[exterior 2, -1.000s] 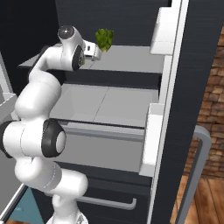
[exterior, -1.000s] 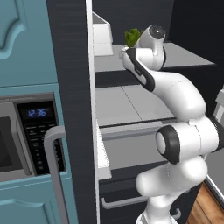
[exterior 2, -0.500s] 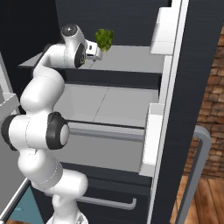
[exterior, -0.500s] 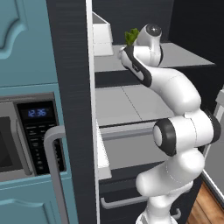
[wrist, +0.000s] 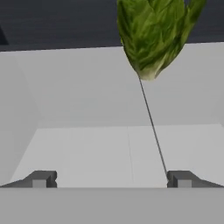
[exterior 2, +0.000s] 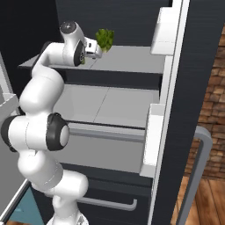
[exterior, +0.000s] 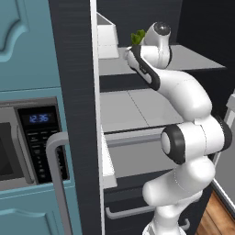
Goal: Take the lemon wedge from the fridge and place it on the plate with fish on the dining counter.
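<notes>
One leafy green item (wrist: 155,33) sits at the upper right of the hand view, cut off by the top edge; it looks like lettuce more than a lemon wedge, cannot tell for sure. Same green clump (exterior 2: 104,38) shows upper centre in the right base view, on the pale grey top shelf (exterior 2: 127,59) of the tall matte black double-door fridge (exterior 2: 193,88). In the left base view only a bit of it (exterior: 137,36) pokes out behind the white arm's wrist, rest hidden.

Two-finger gripper (wrist: 111,179): the two small dark fingertips (wrist: 40,179) sit far apart at the bottom of the hand view, jaws spread wide, nothing between them, touching nothing. Leafy item is ahead of the tips and off toward the right one, apart from both. In the right base view the gripper (exterior 2: 94,47) is just beside the greens, left of them; fingers too small there to make out. Hand itself hidden by the arm in the left base view.

Fridge doors stand open. White door bin (exterior 2: 163,30) upper right in the right base view, top just in view. Teal cabinet with built-in microwave (exterior: 27,137) at the left of the left base view, cropped by the frame edge. Lower fridge drawer with grey bar handle (exterior 2: 107,203) partly hidden by the arm base.
</notes>
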Controlling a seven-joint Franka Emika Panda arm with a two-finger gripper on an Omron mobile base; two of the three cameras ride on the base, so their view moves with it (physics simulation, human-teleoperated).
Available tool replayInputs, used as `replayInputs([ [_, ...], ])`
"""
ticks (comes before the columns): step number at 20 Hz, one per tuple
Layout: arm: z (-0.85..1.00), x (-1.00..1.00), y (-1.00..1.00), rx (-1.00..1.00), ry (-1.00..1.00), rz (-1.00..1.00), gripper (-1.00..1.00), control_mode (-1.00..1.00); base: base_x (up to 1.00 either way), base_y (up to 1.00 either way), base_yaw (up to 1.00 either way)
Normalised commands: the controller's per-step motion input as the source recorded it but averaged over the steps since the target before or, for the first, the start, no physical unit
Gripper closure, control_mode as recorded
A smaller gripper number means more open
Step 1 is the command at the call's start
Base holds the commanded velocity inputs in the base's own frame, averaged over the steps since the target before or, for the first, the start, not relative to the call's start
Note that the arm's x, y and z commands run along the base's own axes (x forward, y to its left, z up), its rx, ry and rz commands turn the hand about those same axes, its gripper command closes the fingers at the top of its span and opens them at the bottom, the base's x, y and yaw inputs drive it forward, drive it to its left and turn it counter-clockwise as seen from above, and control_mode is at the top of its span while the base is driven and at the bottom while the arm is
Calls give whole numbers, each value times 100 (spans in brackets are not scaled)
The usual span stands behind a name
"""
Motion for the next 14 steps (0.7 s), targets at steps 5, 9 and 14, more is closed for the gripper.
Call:
replayInputs([
  [5,9,-20,0,0,-7,0,-100,-100,0,0,0],
  [9,-8,-9,0,0,1,0,-100,-100,0,0,0],
  [14,-23,0,0,-2,3,0,-100,-100,0,0,0],
])
